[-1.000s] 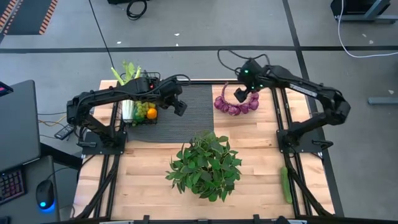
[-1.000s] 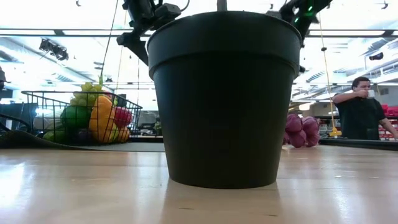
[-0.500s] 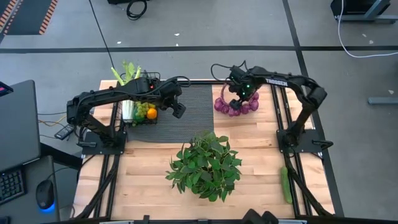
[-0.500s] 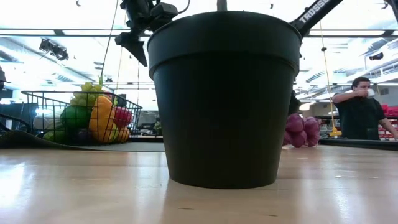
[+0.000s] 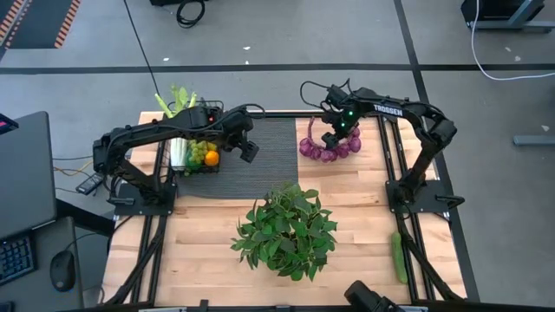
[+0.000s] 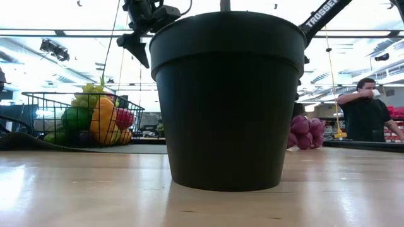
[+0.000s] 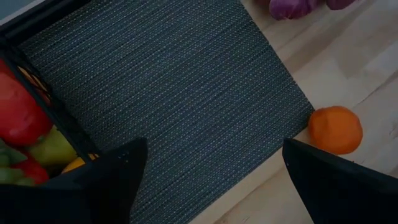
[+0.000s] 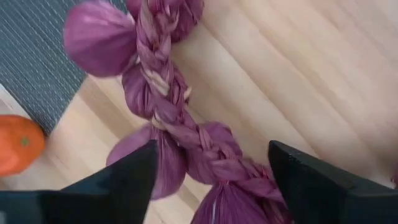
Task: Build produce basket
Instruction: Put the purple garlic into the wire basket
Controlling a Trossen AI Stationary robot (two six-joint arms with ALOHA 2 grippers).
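right fingers (image 8: 211, 180) spread astride purple bulb string (image 8: 163, 118)

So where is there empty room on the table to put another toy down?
The ribbed mat is bare between the basket and the purple bulb string. The wood on either side of the leafy plant is free too, up to the cucumber at the right edge. It is crowded inside the basket, and around the bulb string, where the right end effector hovers.
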